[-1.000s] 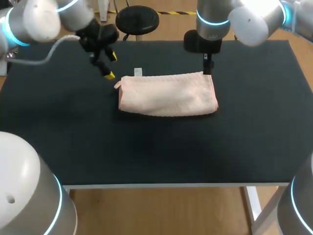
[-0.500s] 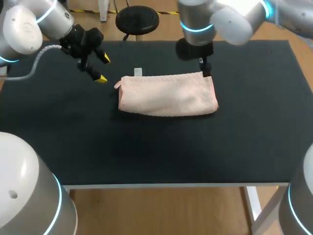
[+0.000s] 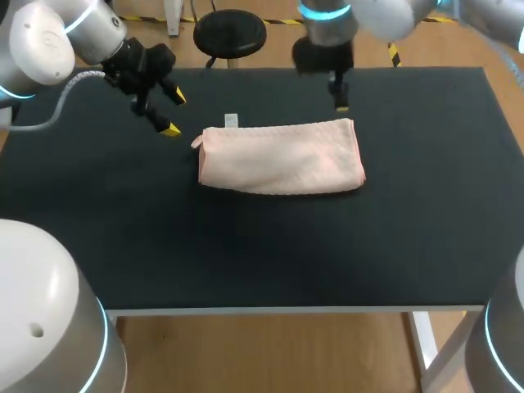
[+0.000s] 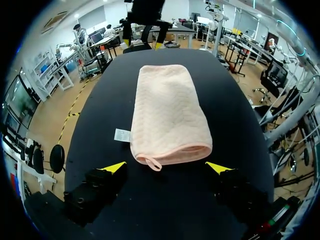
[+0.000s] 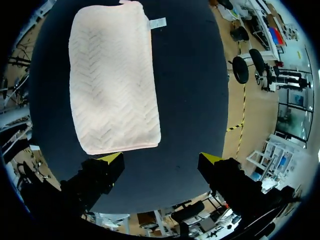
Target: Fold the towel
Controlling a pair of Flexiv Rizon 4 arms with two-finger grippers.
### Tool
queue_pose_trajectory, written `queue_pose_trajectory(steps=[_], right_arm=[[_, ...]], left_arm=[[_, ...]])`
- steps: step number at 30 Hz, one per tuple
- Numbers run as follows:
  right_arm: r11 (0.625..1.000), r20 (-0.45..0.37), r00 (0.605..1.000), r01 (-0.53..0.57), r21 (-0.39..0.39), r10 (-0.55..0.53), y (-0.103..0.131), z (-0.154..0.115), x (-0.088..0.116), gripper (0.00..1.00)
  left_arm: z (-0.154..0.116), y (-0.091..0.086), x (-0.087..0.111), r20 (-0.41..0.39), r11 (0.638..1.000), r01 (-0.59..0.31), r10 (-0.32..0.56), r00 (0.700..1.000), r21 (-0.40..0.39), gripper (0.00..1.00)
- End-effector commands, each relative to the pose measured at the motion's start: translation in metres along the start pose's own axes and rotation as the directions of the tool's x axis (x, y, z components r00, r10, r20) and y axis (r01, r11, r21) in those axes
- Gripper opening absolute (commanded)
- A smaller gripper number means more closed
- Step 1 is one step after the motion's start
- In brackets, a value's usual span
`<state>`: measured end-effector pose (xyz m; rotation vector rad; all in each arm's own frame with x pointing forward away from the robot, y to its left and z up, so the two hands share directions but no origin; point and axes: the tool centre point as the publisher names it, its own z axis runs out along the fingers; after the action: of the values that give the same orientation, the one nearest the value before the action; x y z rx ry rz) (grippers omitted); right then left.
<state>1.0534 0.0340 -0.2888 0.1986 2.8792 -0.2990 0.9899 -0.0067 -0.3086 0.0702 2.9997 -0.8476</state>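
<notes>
The towel (image 3: 281, 157) lies folded in a long band on the bench (image 3: 246, 246), the left hand (image 3: 174, 113) and right hand (image 5: 161, 158) wide open and empty near its ends, so a finger passing low could, I think, catch a layer and open the fold.

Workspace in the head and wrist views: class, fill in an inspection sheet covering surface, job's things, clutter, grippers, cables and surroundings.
Surface: black table, flat.
Job's things: pink towel lies folded in a long rectangle; white tag at its far edge.
Clutter: nothing seen.
Grippers: left gripper open, off the towel's tagged end; right gripper open, off the other end; neither touches it.
Cables: grey cable by the left arm, clear of the towel.
Surroundings: nothing seen reaching over the table.
</notes>
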Motion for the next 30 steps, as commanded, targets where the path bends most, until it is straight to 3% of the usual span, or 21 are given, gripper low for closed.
queue_pose_trajectory(steps=[1,4,6,7,10,12,13,14,15,27,28,29,30], right_arm=[[0.647,-0.593,0.742,-0.623,-0.439,0.312,-0.031,0.000,-0.011,1.00],[0.488,-0.710,0.640,-0.739,-0.464,0.294,-0.044,0.007,-0.007,1.00],[0.413,-0.756,0.595,-0.782,-0.467,0.273,-0.050,0.012,-0.003,1.00],[0.359,-0.786,0.562,-0.811,-0.463,0.257,-0.052,0.015,0.000,1.00],[0.262,-0.833,0.513,-0.849,-0.458,0.205,-0.056,0.023,0.006,1.00],[0.225,-0.853,0.497,-0.859,-0.459,0.158,-0.057,0.027,0.010,1.00],[0.235,-0.850,0.511,-0.848,-0.474,0.128,-0.057,0.027,0.012,1.00],[0.290,-0.820,0.551,-0.819,-0.496,0.154,-0.053,0.025,0.015,1.00],[0.403,-0.751,0.638,-0.740,-0.539,0.168,-0.046,0.021,0.018,1.00],[0.403,-0.751,0.638,-0.740,-0.539,0.168,-0.046,0.021,0.018,1.00],[0.346,-0.786,0.595,-0.783,-0.517,0.171,-0.049,0.025,0.019,1.00],[0.262,-0.830,0.531,-0.836,-0.481,0.170,-0.051,0.031,0.023,1.00],[0.227,-0.851,0.498,-0.859,-0.458,0.168,-0.051,0.033,0.025,1.00]], left_arm=[[0.000,0.001,-0.001,-0.001,1.000,-0.002,0.002,1.000,0.002,1.00],[0.000,0.001,-0.001,-0.001,1.000,-0.002,0.002,1.000,0.002,1.00],[0.000,0.001,-0.001,-0.001,1.000,-0.002,0.002,1.000,0.002,1.00],[0.000,0.001,-0.001,-0.001,1.000,-0.002,0.002,1.000,0.002,1.00],[0.000,0.001,-0.001,-0.001,1.000,-0.002,0.002,1.000,0.002,1.00],[0.000,0.001,-0.001,-0.001,1.000,-0.002,0.002,1.000,0.002,1.00],[0.000,0.001,-0.001,-0.001,1.000,-0.002,0.002,1.000,0.002,1.00],[0.000,0.001,-0.001,-0.001,1.000,-0.002,0.002,1.000,0.002,1.00],[0.000,0.001,-0.001,-0.001,1.000,-0.002,0.002,1.000,0.002,1.00],[0.000,0.001,-0.001,-0.001,1.000,-0.002,0.002,1.000,0.002,1.00],[0.000,0.001,-0.001,-0.001,1.000,-0.002,0.002,1.000,0.002,1.00],[0.000,0.001,-0.001,-0.001,1.000,-0.002,0.002,1.000,0.002,1.00],[0.000,0.001,-0.001,-0.001,1.000,-0.002,0.002,1.000,0.002,1.00]])
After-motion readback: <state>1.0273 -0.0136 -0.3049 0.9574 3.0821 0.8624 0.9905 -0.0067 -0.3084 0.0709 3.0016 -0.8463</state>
